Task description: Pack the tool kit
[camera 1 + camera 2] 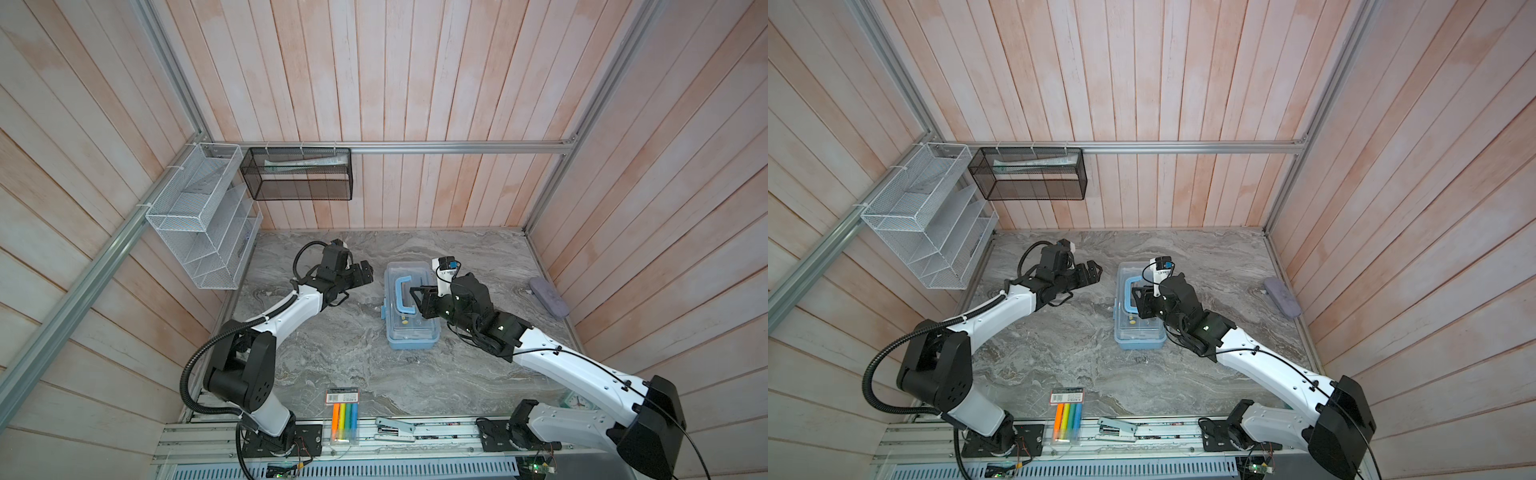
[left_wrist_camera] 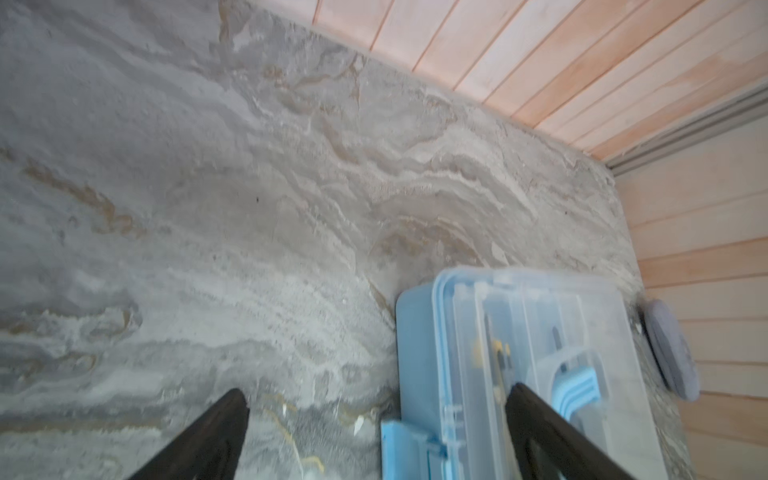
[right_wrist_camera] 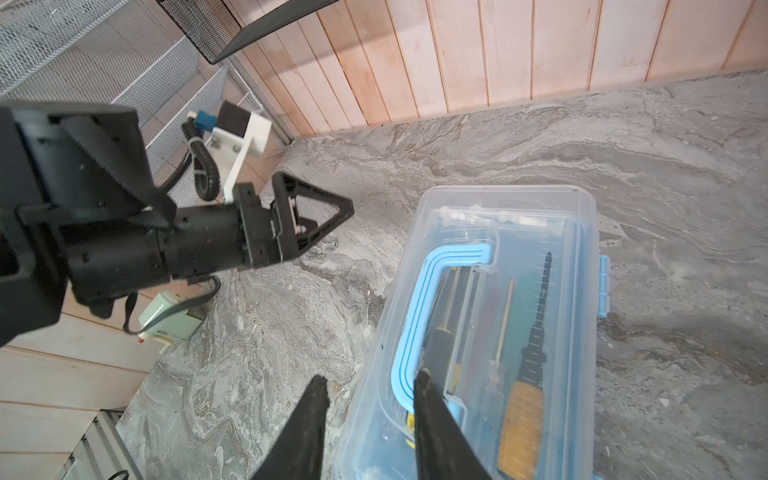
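- The white wire rack (image 1: 195, 216) is hanging on the wall at the far left.
- I am holding my left claw (image 1: 360, 275) wide apart and empty above the tabletop (image 1: 332, 353), just left of the tool kit (image 1: 409, 336).
- The marker pack (image 1: 344, 415) and the stapler (image 1: 395, 428) are lying at the front edge.
- The tool kit is sitting mid-tabletop, its lid down and its blue handle (image 3: 457, 252) lying flat.
- I am hovering my right claw (image 3: 370, 377) over the kit, fingers slightly apart and gripping nothing, one tip over the handle.
- The grey-lilac case (image 1: 548, 297) is lying by the right wall.
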Robot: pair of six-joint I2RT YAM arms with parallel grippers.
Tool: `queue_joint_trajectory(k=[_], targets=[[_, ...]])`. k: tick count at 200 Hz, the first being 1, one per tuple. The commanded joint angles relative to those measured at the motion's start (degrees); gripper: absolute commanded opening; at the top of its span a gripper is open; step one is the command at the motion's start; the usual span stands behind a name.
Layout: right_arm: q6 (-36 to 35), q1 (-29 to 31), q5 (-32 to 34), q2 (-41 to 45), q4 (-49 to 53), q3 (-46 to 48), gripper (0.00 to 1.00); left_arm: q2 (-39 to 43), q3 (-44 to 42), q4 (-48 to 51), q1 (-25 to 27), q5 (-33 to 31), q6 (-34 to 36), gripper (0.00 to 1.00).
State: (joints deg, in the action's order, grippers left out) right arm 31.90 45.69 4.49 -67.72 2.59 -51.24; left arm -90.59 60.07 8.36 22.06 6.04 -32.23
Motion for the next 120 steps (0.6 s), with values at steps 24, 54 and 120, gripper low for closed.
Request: queue_joint_trajectory(k=[24,54,120], targets=[[-0.3,-4.5,-4.1,-3.7,1.4,-0.2,0.35,8.0,-12.0,-8.9,2.4,6.3,-1.6,0.91],[-0.2,-7.4,-4.7,-5.0,1.8,0.4,0.34,11.2,-16.5,-9.8,9.9,4.1,-3.6,0.9],[0.6,-8.4,-5.0,-3.5,1.0,2.4,0.33,11.2,-19.8,-10.8,15.2,1.5,-7.0,0.86]])
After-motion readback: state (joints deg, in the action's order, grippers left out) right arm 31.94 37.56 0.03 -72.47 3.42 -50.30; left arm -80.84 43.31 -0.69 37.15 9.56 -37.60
